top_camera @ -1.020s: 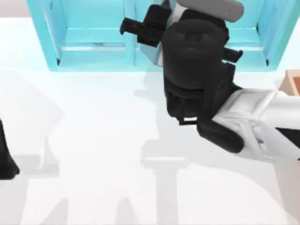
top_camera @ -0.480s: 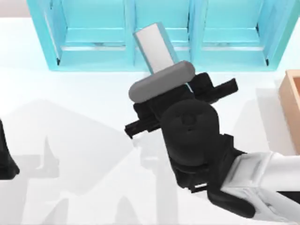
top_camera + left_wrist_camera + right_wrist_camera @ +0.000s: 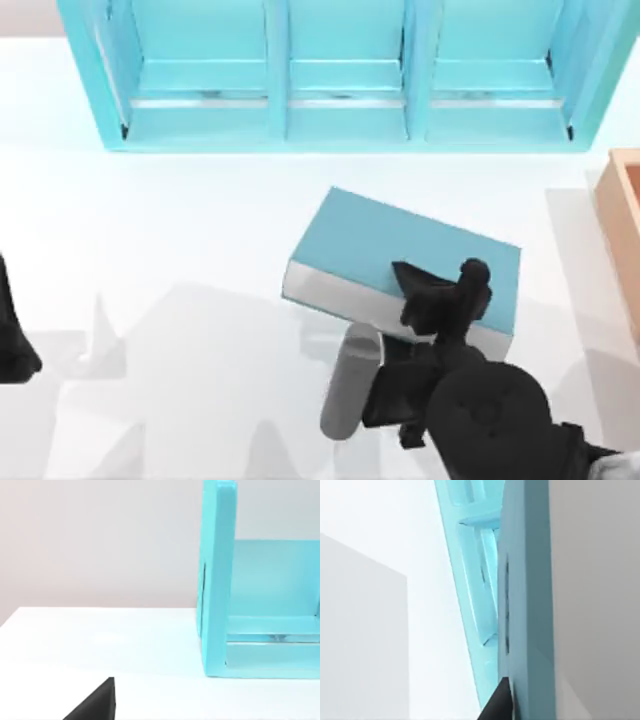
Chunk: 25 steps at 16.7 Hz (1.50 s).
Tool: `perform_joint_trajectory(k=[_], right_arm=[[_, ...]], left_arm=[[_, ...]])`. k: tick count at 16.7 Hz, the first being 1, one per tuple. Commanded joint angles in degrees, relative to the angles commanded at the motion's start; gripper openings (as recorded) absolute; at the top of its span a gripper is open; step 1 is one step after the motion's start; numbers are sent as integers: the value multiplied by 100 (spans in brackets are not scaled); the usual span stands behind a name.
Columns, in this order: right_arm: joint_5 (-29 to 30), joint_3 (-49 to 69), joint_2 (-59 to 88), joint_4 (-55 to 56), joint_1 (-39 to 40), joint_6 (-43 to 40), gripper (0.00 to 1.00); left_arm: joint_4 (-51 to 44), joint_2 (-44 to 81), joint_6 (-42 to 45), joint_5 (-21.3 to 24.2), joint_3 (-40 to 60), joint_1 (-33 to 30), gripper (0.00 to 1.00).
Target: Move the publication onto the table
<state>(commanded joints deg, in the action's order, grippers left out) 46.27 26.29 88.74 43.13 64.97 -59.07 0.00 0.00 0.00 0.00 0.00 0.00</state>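
Since half a second ago the publication (image 3: 400, 265) has come down from a tilted, raised pose near the shelf to be held level above the bench (image 3: 180, 250), teal cover up, and the right arm has drawn back toward the lower right of the top view. The book now sits a little right of the middle of the frame, turned at a slight angle, with its grey-white page edge facing the lower left. It is well apart from the light-blue shelf unit (image 3: 340, 110), which stands along the upper edge of the frame.

The right claw (image 3: 445, 295) is at the book's lower right part, one dark finger over the cover; it is clenched on the book. In the right wrist view the teal cover (image 3: 525, 605) stands close before the camera, with the shelf behind it.

A tan wooden box (image 3: 622, 220) is at the right edge of the frame. The left arm (image 3: 12, 340) is parked at the left edge.
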Motion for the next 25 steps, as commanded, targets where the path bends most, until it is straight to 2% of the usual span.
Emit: perform_joint_trajectory(k=[2,5,19,25], right_arm=[[-104,-353,-179,101,79,-607,0],[-191,-638,-341,186,135,-1054,0],[-112,-710,-406,110,220,-1012,0],[-83,-882,284,891,219,-1043,0]], left_arm=[[0,0,0,0,0,0,100],[0,0,0,0,0,0,100],[0,0,0,0,0,0,100],[0,0,0,0,0,0,100]])
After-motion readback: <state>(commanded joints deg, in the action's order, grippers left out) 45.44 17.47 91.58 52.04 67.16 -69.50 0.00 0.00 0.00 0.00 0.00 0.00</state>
